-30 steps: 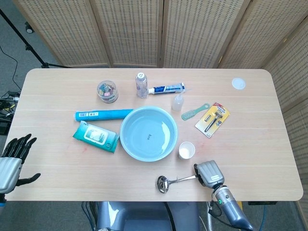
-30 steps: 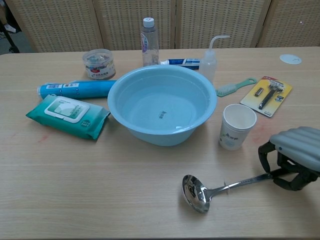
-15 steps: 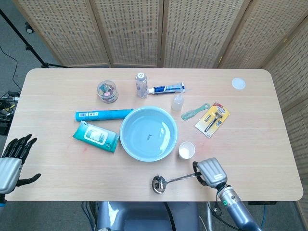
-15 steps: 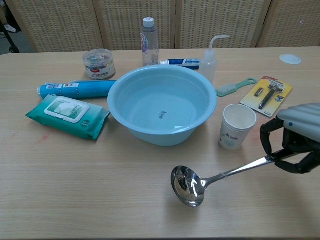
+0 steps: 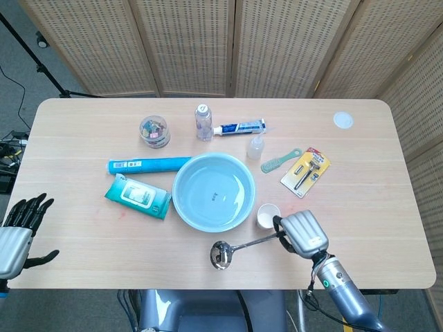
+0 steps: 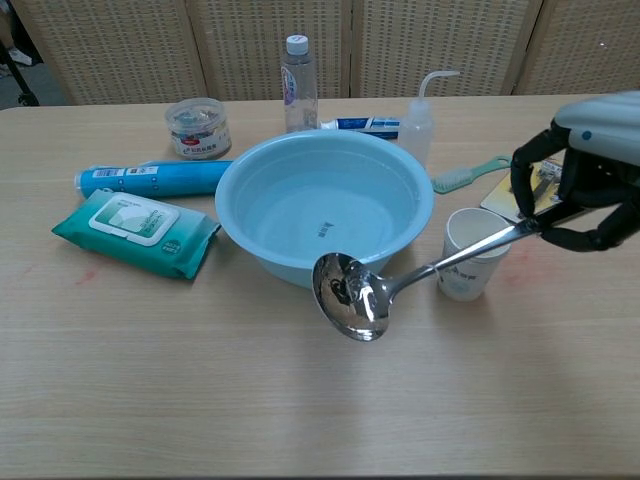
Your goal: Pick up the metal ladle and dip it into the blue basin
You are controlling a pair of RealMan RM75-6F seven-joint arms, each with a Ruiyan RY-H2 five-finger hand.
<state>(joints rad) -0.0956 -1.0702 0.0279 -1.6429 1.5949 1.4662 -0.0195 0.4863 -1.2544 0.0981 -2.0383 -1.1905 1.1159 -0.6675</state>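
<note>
Currently the right hand [image 6: 590, 175] grasps the far end of the handle of the shiny metal ladle [image 6: 352, 294], fingers wrapped round the thin shaft. The ladle is clear of the tabletop: its handle slopes down and toward the left from the hand, so the bowl hangs lowest, near the tabletop's front edge. This end-of-handle grip appears chosen for reach, letting the bowl lead while the hand stays outside the basin.

The ladle bowl sits just in front of the near rim of the round light-blue plastic basin [image 6: 325, 150] and is not yet over it. In the chest view the handle crosses in front of the white paper cup [image 6: 475, 255], which stands just beside the basin's right side; a sweep that drops could tip it.

The basin occupies the middle of the tabletop, apparently holding clear water.

The left hand [image 5: 17, 225] hangs off the tabletop's front left corner, fingers spread and holding nothing, well apart from the work.

Judged from this layout, the dip requires lifting the bowl over the near rim, then lowering it.
</note>
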